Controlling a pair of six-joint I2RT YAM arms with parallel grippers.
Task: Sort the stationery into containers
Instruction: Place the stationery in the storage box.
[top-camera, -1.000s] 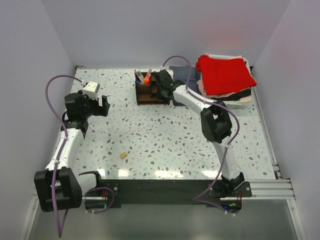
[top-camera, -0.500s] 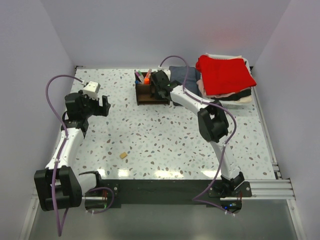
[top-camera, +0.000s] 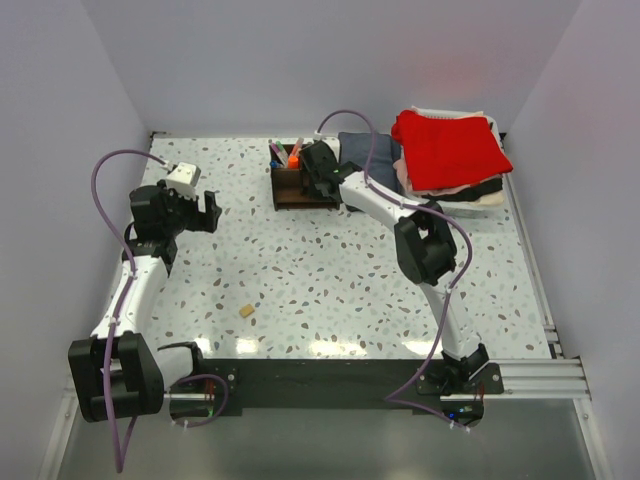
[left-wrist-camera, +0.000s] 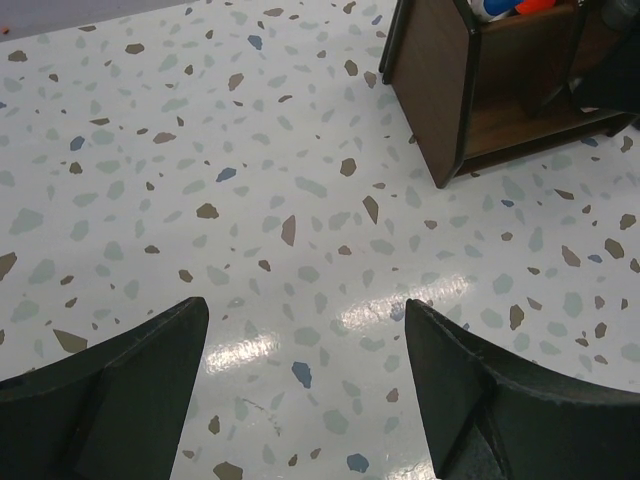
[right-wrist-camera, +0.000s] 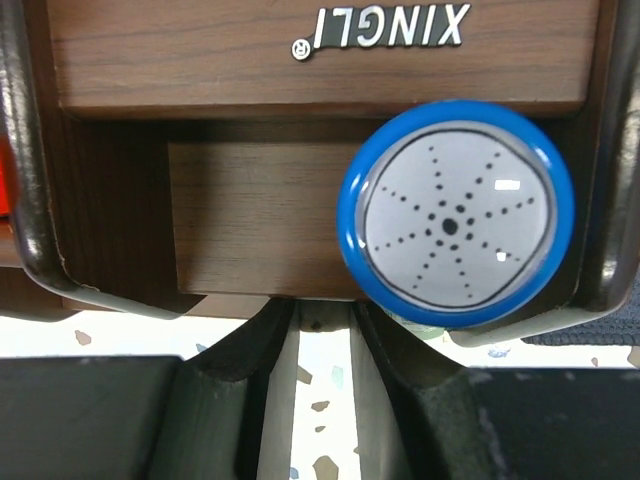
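Left gripper (left-wrist-camera: 305, 312) jaws stand wide apart with nothing between them, hanging over bare table (top-camera: 330, 270) on the far left side. Only speckled tabletop shows under its fingers. The organizer (top-camera: 288, 188) is off to its right, well apart from it.

The right gripper (right-wrist-camera: 322, 318) reaches to the far middle of the table and sits right over the organizer's right half. Its jaws are a narrow slit apart, and through the slit I see only tabletop, so nothing is clamped. Just past its fingertips, a bit to one side, a round disc (right-wrist-camera: 455, 212) with a blue rim and a white dotted face lies against the organizer's dark wood, below a board lettered XINGLI. A sliver of pale green shows under the disc's lower edge. I cannot tell whether the nearer finger touches the disc.

An orange-topped marker (top-camera: 295, 156) and some slim pens (top-camera: 277, 152) stand up out of the organizer's far left compartment.

One small tan block (top-camera: 245, 311) lies loose on the table, near and left of centre, well apart from both grippers and from the organizer.

Folded clothes (top-camera: 445, 150), red on top, are piled in the far right corner, just right of the organizer.
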